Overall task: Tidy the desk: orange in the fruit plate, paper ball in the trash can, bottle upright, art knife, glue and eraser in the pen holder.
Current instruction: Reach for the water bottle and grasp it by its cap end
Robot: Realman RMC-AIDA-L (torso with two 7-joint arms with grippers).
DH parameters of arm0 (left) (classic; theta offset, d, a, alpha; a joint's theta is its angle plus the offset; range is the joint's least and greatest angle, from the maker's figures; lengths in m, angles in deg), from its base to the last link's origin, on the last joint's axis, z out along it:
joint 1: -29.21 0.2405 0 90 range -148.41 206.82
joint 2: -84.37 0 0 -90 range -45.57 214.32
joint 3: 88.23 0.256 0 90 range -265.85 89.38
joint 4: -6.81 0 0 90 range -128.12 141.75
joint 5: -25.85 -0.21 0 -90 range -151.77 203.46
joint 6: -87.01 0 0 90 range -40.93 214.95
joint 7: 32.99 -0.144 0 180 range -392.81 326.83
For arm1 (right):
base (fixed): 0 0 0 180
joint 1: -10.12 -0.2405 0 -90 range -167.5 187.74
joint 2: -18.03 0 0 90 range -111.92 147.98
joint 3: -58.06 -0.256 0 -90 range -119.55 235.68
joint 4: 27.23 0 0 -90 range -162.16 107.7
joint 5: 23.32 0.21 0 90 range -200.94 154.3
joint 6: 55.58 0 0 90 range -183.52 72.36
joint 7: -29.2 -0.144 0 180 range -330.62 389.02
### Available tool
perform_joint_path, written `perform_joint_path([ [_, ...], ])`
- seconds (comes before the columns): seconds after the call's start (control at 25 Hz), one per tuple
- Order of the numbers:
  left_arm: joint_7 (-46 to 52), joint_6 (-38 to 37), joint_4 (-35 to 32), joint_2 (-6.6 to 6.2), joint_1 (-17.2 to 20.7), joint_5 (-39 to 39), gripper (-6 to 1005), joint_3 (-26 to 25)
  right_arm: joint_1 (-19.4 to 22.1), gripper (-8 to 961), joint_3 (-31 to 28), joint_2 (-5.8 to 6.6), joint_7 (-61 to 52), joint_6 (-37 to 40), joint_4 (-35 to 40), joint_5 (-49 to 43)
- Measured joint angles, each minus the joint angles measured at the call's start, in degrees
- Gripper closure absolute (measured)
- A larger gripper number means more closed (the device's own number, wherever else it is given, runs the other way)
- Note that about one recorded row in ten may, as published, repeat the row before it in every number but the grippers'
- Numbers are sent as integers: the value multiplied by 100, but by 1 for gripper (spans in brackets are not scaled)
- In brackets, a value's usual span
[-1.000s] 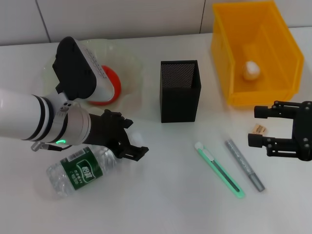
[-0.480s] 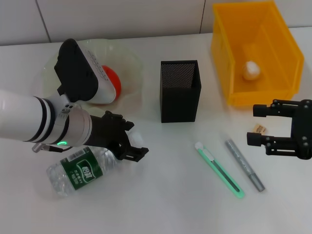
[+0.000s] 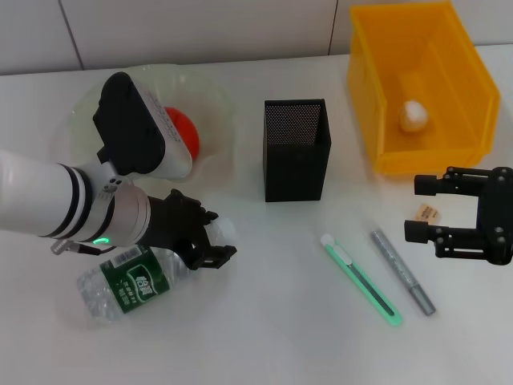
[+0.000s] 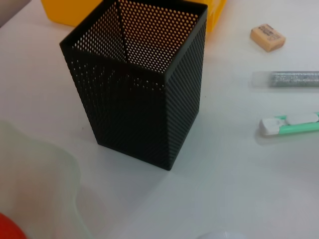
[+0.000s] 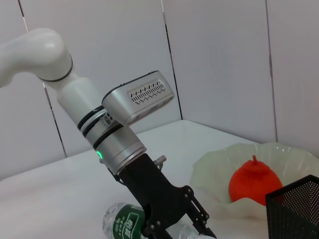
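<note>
The clear bottle (image 3: pixel 132 278) with a green label lies on its side at the front left. My left gripper (image 3: pixel 207 235) is closing on the bottle at its neck, near the white cap. The orange (image 3: pixel 180 132) rests in the translucent fruit plate (image 3: pixel 80 112). A paper ball (image 3: pixel 413 115) lies in the yellow trash can (image 3: pixel 377 80). The black mesh pen holder (image 3: pixel 296 148) stands mid-table. In front of it lie the green art knife (image 3: pixel 361 279) and the silver glue (image 3: pixel 402 271). My right gripper (image 3: pixel 418 210) hangs open beside the tan eraser (image 3: pixel 426 212).
The left wrist view shows the pen holder (image 4: pixel 144 89) close up, with the eraser (image 4: pixel 267 38), glue (image 4: pixel 289 78) and art knife (image 4: pixel 291 123) beyond it. The left arm's white forearm (image 3: pixel 40 196) reaches over the table's left side.
My left gripper has slid a little toward the bottle's body and its fingers have drawn in around the neck. The right gripper has barely moved.
</note>
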Motion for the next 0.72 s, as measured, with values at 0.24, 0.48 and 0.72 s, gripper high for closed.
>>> perform_joint_path([
  [0.24, 3, 1, 28, 0, -14, 2, 426, 1, -8, 243, 0, 0, 0, 0, -10, 0],
  [0.48, 61, 36, 29, 0, -39, 2, 427, 5, -17, 243, -1, 0, 0, -2, -43, 1],
  [0.72, 69, 51, 30, 0, -58, 3, 501, 15, -18, 243, -1, 0, 0, -2, -43, 3],
])
